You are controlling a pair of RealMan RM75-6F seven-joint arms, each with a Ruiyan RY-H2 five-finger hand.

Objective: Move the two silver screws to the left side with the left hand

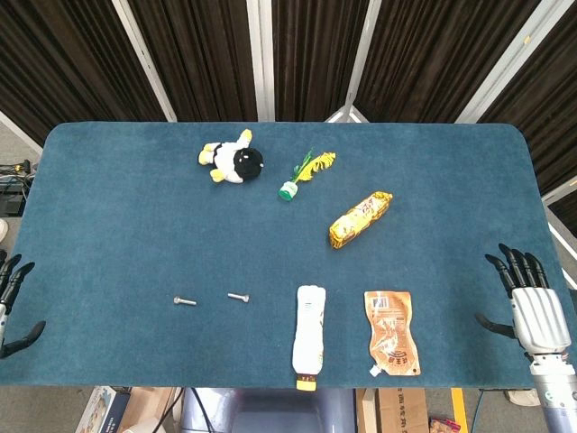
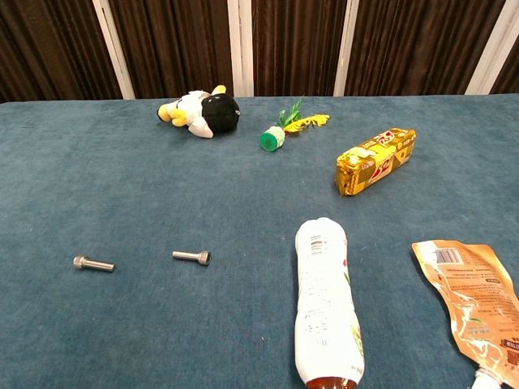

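— While listed from the head view: left hand [image 1: 11, 302] at the table's [image 1: 108, 225] left edge, only partly in frame, dark fingers [image 1: 20, 271] pointing up and apart, holding nothing. Agreed?

— Agreed. Thumb stuck out toward the cloth. Not seen in the chest view.

— Right hand [image 1: 532, 302] at the right edge, silver back, dark fingers [image 1: 514, 262] upright and fanned, nothing held.

— Confirmed. Task items next?

— Two silver screws, flat on the blue cloth. Left screw [image 1: 185, 300], the one nearer the left fingers, still well apart from them. Right screw [image 1: 238, 297] just beyond it, further from those fingers, toward the bottle.

— Same pair in the chest view: left screw [image 2: 93, 263], right screw [image 2: 191, 257], both lying on their sides, apart from each other, touched by neither hand.

— Other stock: white bottle [image 1: 308, 336] with orange cap, lying lengthwise, between the right screw and the orange pouch [image 1: 392, 330].

— Pouch nearer the right fingers, well short of them. Flat, spout toward the near edge.

— Yellow snack packet [image 1: 360, 218] further back, angled, ahead of the right fingers and well apart.

— Green-capped item with yellow-green feathers [image 1: 305, 172] beyond that; black-and-white plush toy [image 1: 233, 161] beside it at the far side, distant from both hands.

— Dark curtains [image 1: 207, 54] behind the table.
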